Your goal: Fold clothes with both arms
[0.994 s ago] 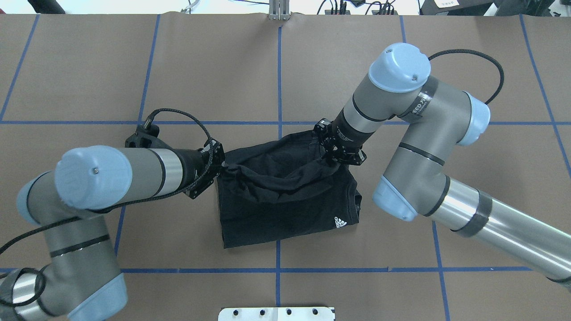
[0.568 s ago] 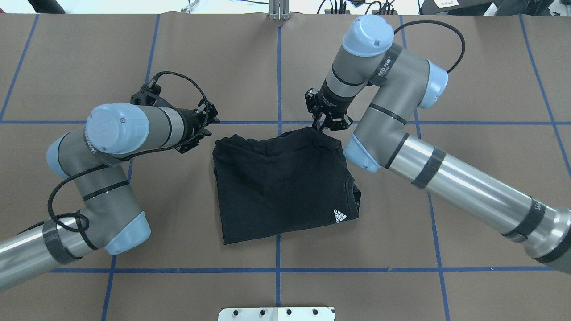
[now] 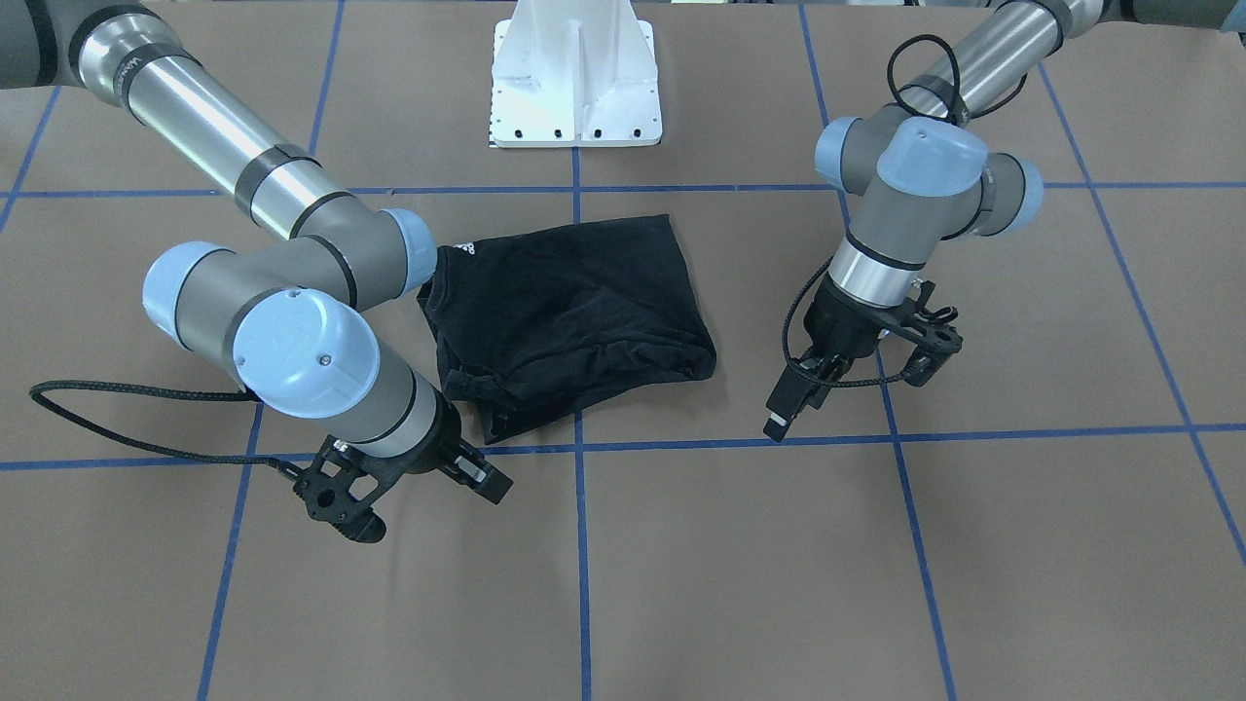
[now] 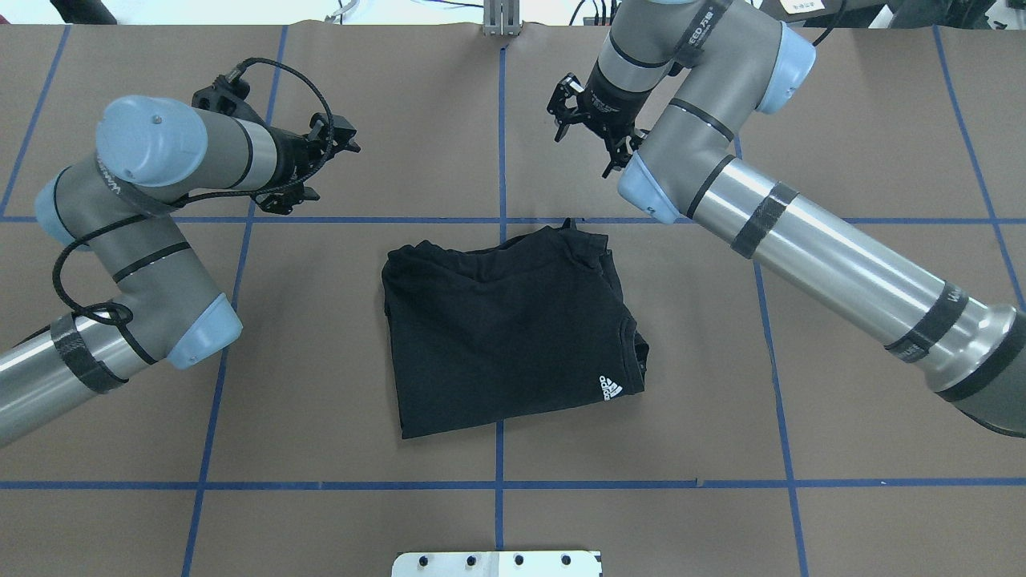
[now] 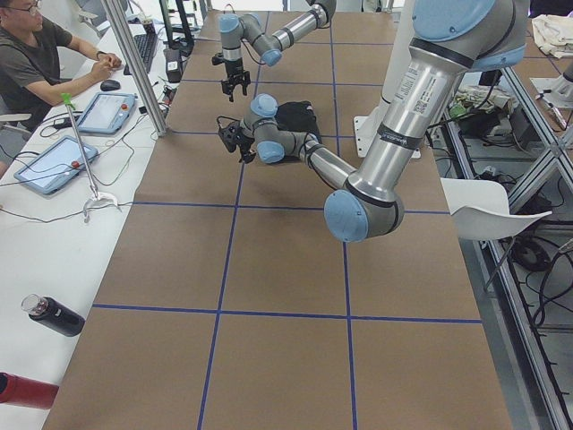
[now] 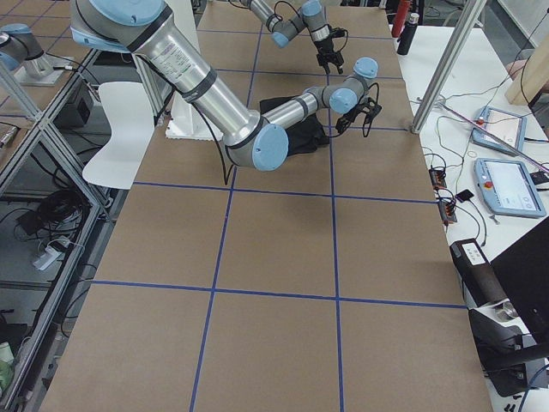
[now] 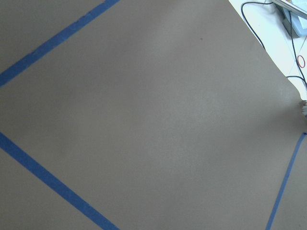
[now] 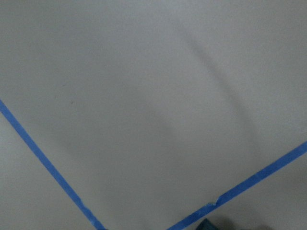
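The clothes are one black T-shirt [image 4: 505,328], lying folded in a rough rectangle on the brown table [image 4: 842,417]. A small white logo sits at its near right corner. Its far edge [image 3: 584,375] is bunched and wrinkled. My left gripper [image 4: 335,164] hangs open and empty beyond the shirt's far left corner, well clear of it; in the front-facing view, my left gripper [image 3: 782,414] points down at the table. My right gripper [image 4: 583,152] is also open and empty, beyond the far right corner. Both wrist views show mostly brown table and blue tape.
Blue tape lines [image 4: 498,484] grid the table. The white pedestal base [image 3: 574,78] stands at the robot's side. A metal post [image 5: 134,63] rises at the far edge, with a person [image 5: 36,54] seated at a desk with tablets [image 5: 103,112] beyond it.
Both grippers let go of the shirt's lifted far edge, which dropped flat onto the folded shirt. Both arms then drew away toward the far side of the table.
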You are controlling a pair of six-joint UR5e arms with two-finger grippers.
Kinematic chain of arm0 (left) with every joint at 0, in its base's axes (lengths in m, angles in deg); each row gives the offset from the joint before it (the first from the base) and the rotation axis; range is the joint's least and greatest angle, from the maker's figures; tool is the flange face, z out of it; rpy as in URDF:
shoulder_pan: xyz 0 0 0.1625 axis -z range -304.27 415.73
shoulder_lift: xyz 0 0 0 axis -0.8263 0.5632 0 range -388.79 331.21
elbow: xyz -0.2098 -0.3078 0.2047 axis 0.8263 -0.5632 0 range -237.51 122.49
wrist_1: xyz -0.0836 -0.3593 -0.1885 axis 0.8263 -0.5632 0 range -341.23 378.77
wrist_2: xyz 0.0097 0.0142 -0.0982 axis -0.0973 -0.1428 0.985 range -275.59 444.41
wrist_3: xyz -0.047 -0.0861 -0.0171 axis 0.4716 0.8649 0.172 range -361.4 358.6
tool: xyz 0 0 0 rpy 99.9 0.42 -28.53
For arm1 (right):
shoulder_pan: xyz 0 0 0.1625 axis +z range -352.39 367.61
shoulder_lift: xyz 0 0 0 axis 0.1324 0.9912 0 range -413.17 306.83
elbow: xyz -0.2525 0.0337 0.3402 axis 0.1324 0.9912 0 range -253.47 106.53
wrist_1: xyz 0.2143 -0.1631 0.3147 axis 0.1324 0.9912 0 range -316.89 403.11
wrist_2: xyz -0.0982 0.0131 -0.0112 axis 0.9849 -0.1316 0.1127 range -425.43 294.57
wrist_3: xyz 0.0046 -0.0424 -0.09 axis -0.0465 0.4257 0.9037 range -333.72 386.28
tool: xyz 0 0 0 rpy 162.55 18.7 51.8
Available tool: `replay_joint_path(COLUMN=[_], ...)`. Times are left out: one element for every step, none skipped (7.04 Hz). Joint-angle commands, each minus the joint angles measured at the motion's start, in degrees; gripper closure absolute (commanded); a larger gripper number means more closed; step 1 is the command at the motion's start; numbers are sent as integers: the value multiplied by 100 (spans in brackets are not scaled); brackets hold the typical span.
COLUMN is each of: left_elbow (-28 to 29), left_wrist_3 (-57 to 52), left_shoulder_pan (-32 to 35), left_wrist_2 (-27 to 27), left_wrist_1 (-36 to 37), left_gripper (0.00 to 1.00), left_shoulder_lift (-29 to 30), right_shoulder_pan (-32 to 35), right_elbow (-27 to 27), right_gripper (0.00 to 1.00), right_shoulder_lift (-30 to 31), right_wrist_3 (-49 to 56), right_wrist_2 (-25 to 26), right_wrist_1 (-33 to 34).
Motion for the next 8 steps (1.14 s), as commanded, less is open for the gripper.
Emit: replay_joint_path(left_elbow=[-634, -872, -1310, -1366, -1358, -1306, -1253, -991], left_wrist_3=[-1133, -2079, -3254, -4423, -5645, -6945, -8071, -9144], left_shoulder_pan=[268, 400, 584, 1038, 1591, 2162, 2777, 3323], left_wrist_2=[438, 474, 700, 1129, 1577, 1956, 2221, 2397], left_wrist_1=[44, 44, 44, 44, -8, 35, 62, 71], left_gripper=[0, 0, 0, 0, 0, 0, 0, 0], left_shoulder_lift=[-312, -620, -1188, -1507, -1937, -2298, -2693, -2941], right_shoulder_pan=[427, 770, 1121, 1464, 1841, 2158, 2475, 2756], right_elbow=[-975, -1503, -1770, -1868, -1886, -1887, -1887, -1878], right_gripper=[0, 0, 0, 0, 0, 0, 0, 0], right_shoulder_lift=[908, 1558, 1991, 2369, 2678, 3003, 3293, 3583], right_wrist_3=[1053, 1913, 2696, 3452, 4373, 5183, 6026, 6974], right_wrist_2=[63, 63, 20, -33, -77, -95, -95, -95], right_wrist_1=[22, 22, 48, 48, 83, 92, 171, 345])
